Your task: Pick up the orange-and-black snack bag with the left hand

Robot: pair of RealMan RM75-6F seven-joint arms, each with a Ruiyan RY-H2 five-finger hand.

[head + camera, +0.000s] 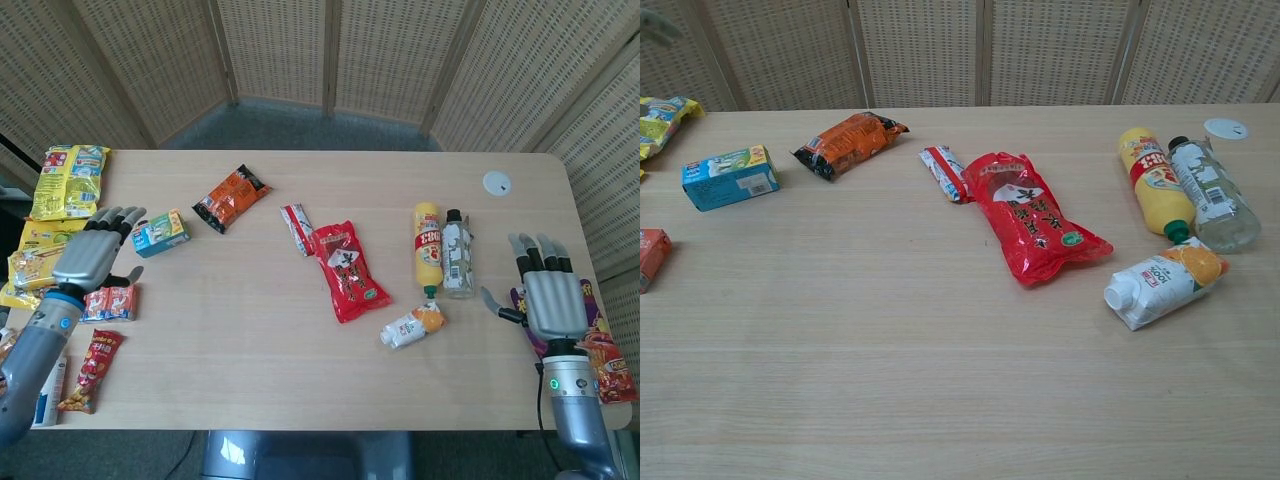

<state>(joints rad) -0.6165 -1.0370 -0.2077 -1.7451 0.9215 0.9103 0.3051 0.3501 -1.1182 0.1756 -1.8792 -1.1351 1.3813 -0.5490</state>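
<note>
The orange-and-black snack bag (231, 197) (849, 143) lies flat on the table (250, 330), left of centre toward the back. My left hand (92, 256) hovers at the left side, fingers spread and holding nothing, well to the left of the bag and beside the blue box (160, 233). At the right edge my right hand (548, 293) is raised with its fingers apart and nothing in it. Neither hand's body shows in the chest view.
A blue box (729, 176), a small red-white packet (297, 228), a big red bag (347, 270), a yellow bottle (428, 242), a clear bottle (457, 253) and a juice carton (412, 326) lie on the table. Yellow bags (68, 180) and red packs (108, 301) sit at the left.
</note>
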